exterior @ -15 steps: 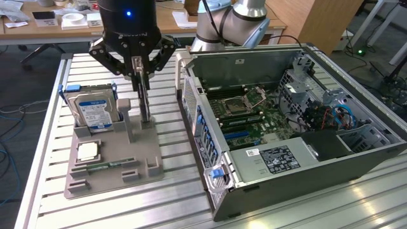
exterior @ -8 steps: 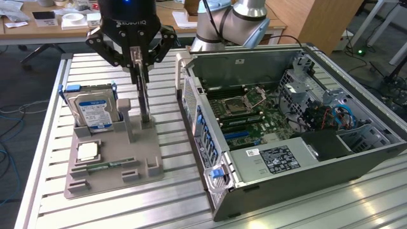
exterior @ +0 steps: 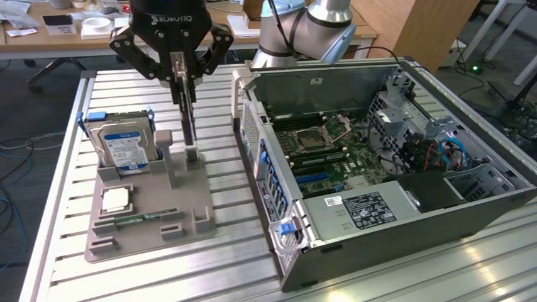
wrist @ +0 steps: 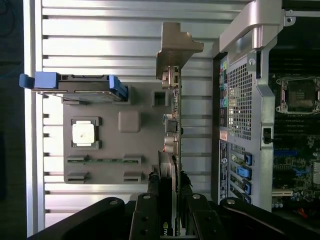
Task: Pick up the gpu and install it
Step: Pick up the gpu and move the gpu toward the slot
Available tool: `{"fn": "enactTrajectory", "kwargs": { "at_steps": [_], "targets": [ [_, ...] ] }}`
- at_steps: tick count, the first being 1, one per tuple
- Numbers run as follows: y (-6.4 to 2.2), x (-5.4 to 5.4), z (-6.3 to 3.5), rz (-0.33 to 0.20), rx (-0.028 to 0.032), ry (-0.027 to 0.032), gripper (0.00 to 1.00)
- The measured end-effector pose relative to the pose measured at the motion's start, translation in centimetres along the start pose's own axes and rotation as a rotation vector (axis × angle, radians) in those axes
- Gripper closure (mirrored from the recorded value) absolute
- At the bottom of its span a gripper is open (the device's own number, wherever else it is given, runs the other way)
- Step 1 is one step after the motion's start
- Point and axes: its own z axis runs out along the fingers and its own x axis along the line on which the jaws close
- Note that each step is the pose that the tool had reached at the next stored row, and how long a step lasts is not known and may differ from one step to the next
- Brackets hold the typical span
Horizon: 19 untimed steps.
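The gpu is a thin dark card seen edge-on, standing upright over the grey parts fixture. Its lower end sits at the fixture's upright stand, and I cannot tell whether it rests in the slot or is just clear of it. My gripper is directly above, shut on the card's top edge. In the wrist view the gpu runs out from between the black fingers of my gripper, with its silver end bracket at the far end.
On the fixture are a silver hard drive in a blue frame, a square processor and a green memory stick. The open computer case, its motherboard exposed, lies on the slatted metal table at the exterior view's right.
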Motion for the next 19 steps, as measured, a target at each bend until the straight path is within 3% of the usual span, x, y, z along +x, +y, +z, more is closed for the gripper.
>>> {"fn": "enactTrajectory", "kwargs": {
  "at_steps": [7,19],
  "targets": [
    [0.03,-0.02,-0.77,0.0,0.0,0.0,0.74],
    [0.03,-0.17,-0.8,0.0,0.0001,0.0001,0.74]
  ]
}}
